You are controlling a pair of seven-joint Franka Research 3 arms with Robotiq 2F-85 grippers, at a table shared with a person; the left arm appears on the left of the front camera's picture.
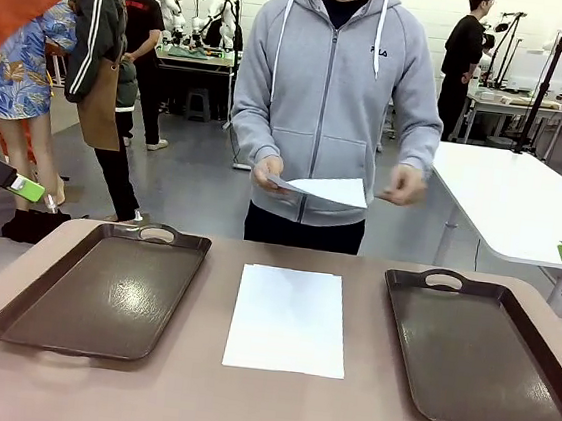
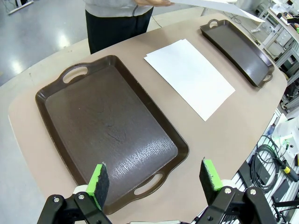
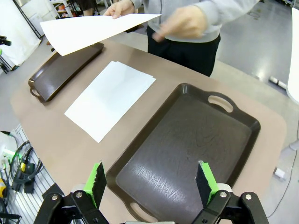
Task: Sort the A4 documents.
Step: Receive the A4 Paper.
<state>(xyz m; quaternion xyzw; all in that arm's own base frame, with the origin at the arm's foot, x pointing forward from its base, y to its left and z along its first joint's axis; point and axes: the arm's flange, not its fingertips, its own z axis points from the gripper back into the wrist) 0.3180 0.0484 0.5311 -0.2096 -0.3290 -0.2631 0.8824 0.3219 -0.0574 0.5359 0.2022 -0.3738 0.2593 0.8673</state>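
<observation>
A small stack of white A4 documents lies flat on the table's middle, between two dark brown trays; its sheets sit slightly offset. The person across the table holds another white sheet in one hand at waist height, above the far edge, seen also as the held sheet. My left gripper hovers open over the near end of the left tray, nothing between its green pads. My right gripper hangs open above the right tray, likewise empty.
The left tray and right tray are both empty, handles at their far ends. The person's free hand hovers beside the held sheet. A white table stands behind at the right.
</observation>
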